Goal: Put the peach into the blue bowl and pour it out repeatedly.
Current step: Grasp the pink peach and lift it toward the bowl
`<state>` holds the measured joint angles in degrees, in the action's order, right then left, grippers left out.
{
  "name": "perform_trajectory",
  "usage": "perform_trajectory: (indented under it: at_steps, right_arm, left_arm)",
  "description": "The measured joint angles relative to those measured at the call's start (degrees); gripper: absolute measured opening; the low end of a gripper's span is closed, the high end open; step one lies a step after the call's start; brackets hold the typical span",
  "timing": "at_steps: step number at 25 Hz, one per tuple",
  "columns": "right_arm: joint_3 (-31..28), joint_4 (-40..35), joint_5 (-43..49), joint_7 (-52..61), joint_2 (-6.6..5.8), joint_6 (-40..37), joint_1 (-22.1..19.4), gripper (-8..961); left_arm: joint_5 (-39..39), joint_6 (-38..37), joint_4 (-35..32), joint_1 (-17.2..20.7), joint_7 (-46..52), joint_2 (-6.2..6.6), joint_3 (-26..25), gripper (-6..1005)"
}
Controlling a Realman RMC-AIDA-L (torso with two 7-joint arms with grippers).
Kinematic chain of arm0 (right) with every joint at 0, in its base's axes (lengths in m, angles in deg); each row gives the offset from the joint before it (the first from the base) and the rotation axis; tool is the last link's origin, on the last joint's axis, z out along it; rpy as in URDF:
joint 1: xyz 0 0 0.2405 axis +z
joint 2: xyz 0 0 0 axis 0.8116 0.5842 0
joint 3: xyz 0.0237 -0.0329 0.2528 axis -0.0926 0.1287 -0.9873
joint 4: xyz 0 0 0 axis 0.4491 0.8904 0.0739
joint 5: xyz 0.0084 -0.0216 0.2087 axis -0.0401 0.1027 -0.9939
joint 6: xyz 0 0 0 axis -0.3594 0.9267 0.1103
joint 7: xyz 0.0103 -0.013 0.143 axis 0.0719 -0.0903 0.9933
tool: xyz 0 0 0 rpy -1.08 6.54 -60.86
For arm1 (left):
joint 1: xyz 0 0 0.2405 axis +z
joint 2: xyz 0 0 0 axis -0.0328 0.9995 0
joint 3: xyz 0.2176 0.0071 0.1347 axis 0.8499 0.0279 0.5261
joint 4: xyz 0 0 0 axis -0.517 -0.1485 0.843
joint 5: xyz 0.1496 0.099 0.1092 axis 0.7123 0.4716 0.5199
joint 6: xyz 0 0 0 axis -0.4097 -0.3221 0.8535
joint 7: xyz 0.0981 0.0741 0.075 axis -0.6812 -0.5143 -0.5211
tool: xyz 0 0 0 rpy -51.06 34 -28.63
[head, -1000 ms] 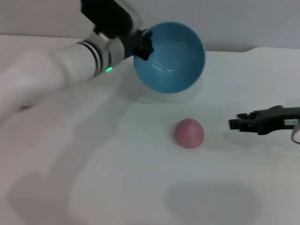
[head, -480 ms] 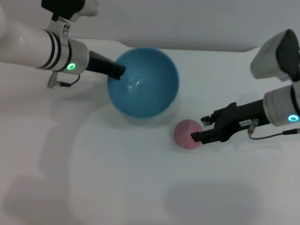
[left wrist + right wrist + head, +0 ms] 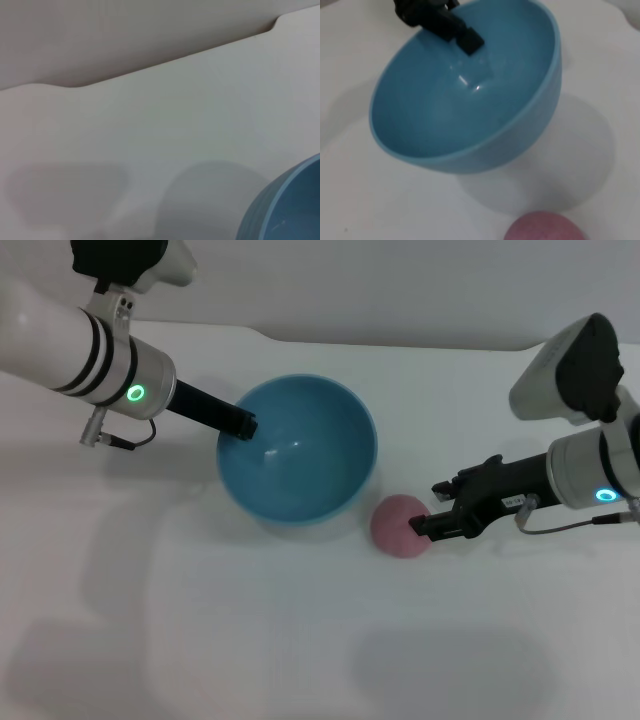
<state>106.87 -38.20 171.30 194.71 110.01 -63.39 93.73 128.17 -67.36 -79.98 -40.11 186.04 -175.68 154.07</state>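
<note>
Since a moment ago the one blue bowl (image 3: pixel 297 450) has dropped lower over the white table (image 3: pixel 300 640), and the right gripper (image 3: pixel 425 527) has edged in toward the single peach (image 3: pixel 402 525). Nearest me, that peach lies on the table just right of the bowl; one of the right gripper's open dark fingers reaches over its right side, while the other is clear of it. Farther back, the left gripper (image 3: pixel 245 426) pinches the bowl's left rim, holding it tilted.
</note>
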Motion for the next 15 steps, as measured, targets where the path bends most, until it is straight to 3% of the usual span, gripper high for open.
perform_trajectory:
  at_steps: [11,15]
  right_arm:
    - [10.56,4.98,-6.96,-0.33,0.30,10.43,-0.02,633]
    - [11.62,6.42,-7.99,-0.26,0.31,12.03,0.27,633]
  left_arm:
    - [-0.47,-0.10,-2.65,1.89,1.52,-0.28,-1.97,-1]
    - [-0.51,-0.29,-2.66,1.76,1.53,-0.40,-1.60,-1]
